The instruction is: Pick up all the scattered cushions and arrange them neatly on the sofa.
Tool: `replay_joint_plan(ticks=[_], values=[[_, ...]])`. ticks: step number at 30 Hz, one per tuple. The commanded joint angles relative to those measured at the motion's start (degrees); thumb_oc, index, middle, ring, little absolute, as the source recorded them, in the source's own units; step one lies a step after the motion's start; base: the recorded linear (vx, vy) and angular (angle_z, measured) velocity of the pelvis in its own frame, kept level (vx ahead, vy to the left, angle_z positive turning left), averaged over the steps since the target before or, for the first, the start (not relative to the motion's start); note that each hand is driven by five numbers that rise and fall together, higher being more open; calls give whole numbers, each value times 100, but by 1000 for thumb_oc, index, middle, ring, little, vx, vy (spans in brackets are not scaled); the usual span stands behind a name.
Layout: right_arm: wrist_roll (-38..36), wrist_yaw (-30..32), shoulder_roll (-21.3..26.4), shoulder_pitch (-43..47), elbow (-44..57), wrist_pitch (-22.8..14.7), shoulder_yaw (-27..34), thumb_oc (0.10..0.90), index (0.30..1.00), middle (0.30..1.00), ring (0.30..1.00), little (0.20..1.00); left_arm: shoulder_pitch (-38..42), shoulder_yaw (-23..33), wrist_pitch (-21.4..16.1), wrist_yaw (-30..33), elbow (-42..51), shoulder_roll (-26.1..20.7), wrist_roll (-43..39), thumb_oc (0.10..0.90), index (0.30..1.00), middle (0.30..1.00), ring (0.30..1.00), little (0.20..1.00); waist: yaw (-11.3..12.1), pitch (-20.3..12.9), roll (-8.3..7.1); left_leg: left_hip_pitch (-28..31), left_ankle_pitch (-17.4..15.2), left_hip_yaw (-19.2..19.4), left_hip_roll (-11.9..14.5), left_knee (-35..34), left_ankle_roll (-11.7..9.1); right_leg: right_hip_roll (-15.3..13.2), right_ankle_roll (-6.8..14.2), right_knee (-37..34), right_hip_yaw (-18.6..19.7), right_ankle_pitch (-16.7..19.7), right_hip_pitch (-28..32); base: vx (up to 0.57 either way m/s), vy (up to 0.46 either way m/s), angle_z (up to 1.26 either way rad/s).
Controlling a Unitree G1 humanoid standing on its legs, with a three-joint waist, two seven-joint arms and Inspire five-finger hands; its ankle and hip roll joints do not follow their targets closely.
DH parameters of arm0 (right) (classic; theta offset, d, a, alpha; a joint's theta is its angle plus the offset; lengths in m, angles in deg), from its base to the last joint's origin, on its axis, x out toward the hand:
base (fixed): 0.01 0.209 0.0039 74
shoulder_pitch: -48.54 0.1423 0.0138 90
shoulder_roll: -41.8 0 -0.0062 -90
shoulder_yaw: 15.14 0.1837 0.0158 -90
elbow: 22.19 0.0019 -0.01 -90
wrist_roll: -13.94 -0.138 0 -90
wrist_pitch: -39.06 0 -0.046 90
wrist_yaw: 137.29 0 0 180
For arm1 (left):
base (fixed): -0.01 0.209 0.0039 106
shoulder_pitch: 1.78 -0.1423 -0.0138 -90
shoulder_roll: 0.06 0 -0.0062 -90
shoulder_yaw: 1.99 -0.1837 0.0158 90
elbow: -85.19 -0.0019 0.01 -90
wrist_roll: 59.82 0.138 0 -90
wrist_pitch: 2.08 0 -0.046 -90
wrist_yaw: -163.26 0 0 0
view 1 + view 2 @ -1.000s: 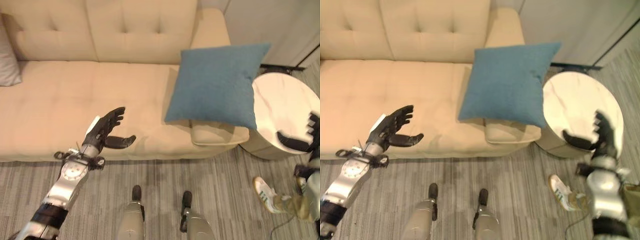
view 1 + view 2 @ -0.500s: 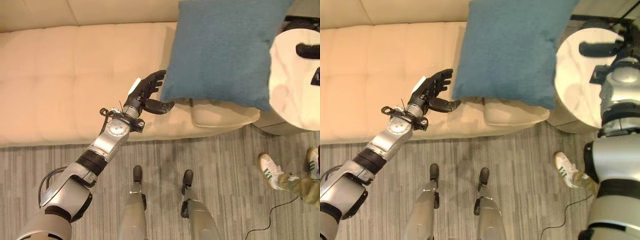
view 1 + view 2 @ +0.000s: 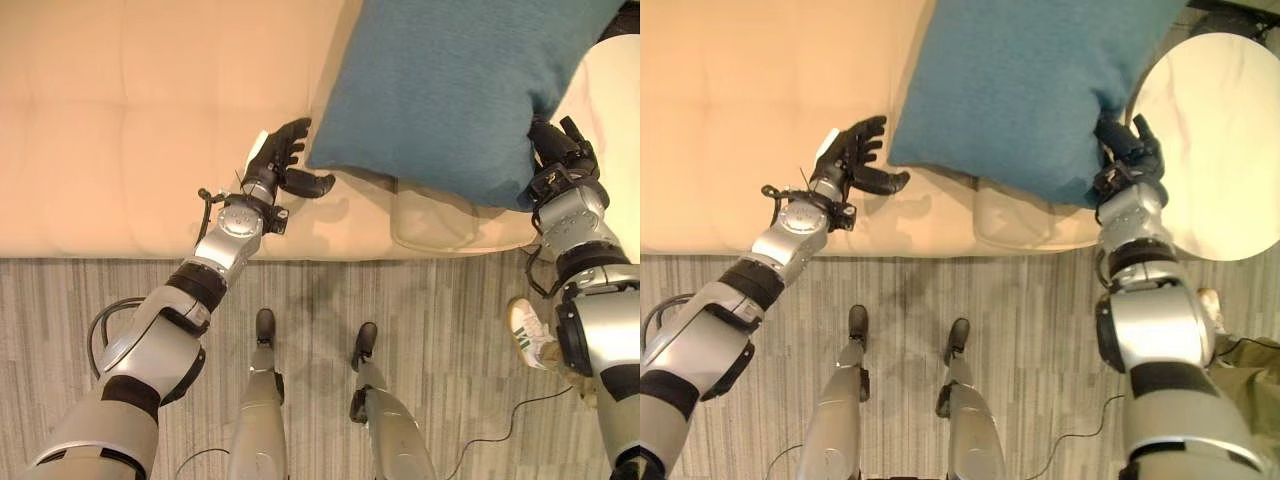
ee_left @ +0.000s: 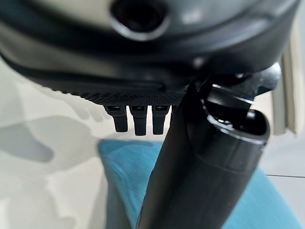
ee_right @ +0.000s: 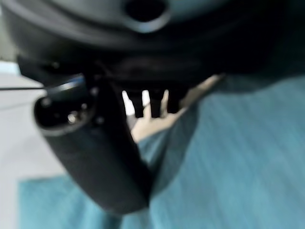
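Observation:
A blue cushion (image 3: 450, 90) leans tilted against the right armrest (image 3: 440, 220) of the beige sofa (image 3: 120, 120). My left hand (image 3: 280, 160) is open just beside the cushion's lower left corner, with its thumb stretched out under that corner. In the left wrist view the straight fingers (image 4: 136, 117) point at the blue cushion (image 4: 124, 176). My right hand (image 3: 1127, 150) is open against the cushion's lower right edge. In the right wrist view its thumb (image 5: 95, 152) lies over the blue fabric (image 5: 238, 157).
A round white side table (image 3: 1215, 130) stands right of the sofa, close to my right arm. A person's white shoe (image 3: 528, 335) and an olive trouser leg (image 3: 1250, 365) are on the striped grey floor (image 3: 450, 330) at the right.
The camera has dipped closer to the sofa. My right hand has come off the round table onto the cushion's right edge. My left hand has edged up to the cushion's left corner.

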Motion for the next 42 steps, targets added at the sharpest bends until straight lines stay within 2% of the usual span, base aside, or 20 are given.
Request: replay_joint_plan(ticks=[1, 5, 13, 16, 18, 19, 24, 25, 31, 39, 42], values=[[-191, -664, -64, -199, 1768, -712, 97, 800, 900, 900, 900, 900, 391, 201, -427, -26, 546, -9, 204, 800, 900, 900, 900, 900, 203, -79, 27, 340, 41, -8, 102, -921, -373, -441, 965, 337, -109, -601, 255, 0, 0, 0], [-111, -776, 50, -917, 2245, -704, 272, 800, 900, 900, 900, 900, 70, 270, -380, -45, 670, -23, 326, 800, 900, 900, 900, 900, 220, -87, -53, 408, -35, -51, 135, -814, -362, -442, 957, 372, -206, -633, 371, -1, -4, 11], [-83, -861, -133, -1275, 2524, -579, 193, 800, 900, 900, 900, 900, -101, 180, -315, -97, 874, 62, 377, 800, 900, 900, 900, 900, 307, -39, -78, 455, -107, -107, 148, -693, -331, -460, 927, 394, -243, -643, 448, -13, -2, 6], [-139, -750, -428, -1042, 2403, -540, 89, 800, 900, 900, 900, 900, -38, 107, -269, -101, 846, 100, 366, 800, 900, 900, 900, 900, 344, -8, -49, 457, -96, -102, 151, -699, -324, -449, 916, 375, -241, -625, 440, -8, 12, 3], [-174, -626, -894, -697, 2455, -589, -156, 800, 900, 900, 900, 900, 66, 57, -241, -26, 762, 187, 325, 800, 900, 900, 900, 900, 405, 16, 3, 450, -66, -102, 134, -724, -317, -444, 903, 362, -209, -614, 424, -8, 12, -2], [-166, -610, -904, -689, 2463, -594, -162, 800, 900, 900, 900, 900, 70, 61, -242, -25, 758, 180, 324, 800, 900, 900, 900, 900, 399, 21, -1, 452, -64, -99, 135, -727, -317, -443, 903, 362, -206, -613, 423, -15, 20, -4], [-69, -434, -1659, -409, 2548, -605, -469, 800, 900, 900, 900, 900, 179, 79, -196, 73, 700, 358, 185, 800, 900, 900, 900, 900, 474, 59, 110, 453, -29, -94, 92, -760, -308, -460, 883, 368, -207, -626, 411, -5, 23, -6], [-35, -423, -1759, -412, 2485, -583, -464, 400, 300, 300, 300, 300, 170, 69, -196, 58, 719, 405, 176, 800, 900, 900, 900, 900, 490, 64, 136, 448, -27, -96, 80, -762, -307, -466, 880, 374, -211, -630, 411, 0, 0, 0], [340, -103, -1775, -561, 2162, -409, -390, 400, 300, 300, 300, 300, -100, 70, -177, 42, 1148, 227, 129, 800, 900, 900, 900, 900, 558, 40, 192, 472, -48, -85, 41, -760, -296, -506, 873, 376, -235, -637, 465, 0, 0, 0], [494, 289, -1346, -1130, 2756, -727, 414, 400, 300, 300, 300, 300, -563, 329, -140, 48, 1368, -33, 119, 800, 900, 900, 900, 900, 475, -39, 184, 569, -119, -64, 28, -762, -262, -546, 878, 408, -237, -656, 526, -1, 2, 0], [619, 434, -1000, -1267, 2645, -829, 892, 400, 300, 300, 300, 300, -880, 366, -140, -50, 1632, -79, 202, 800, 900, 900, 900, 900, 436, -92, 221, 615, -179, -36, 16, -726, -245, -587, 872, 451, -237, -686, 549, -2, 10, 0]])
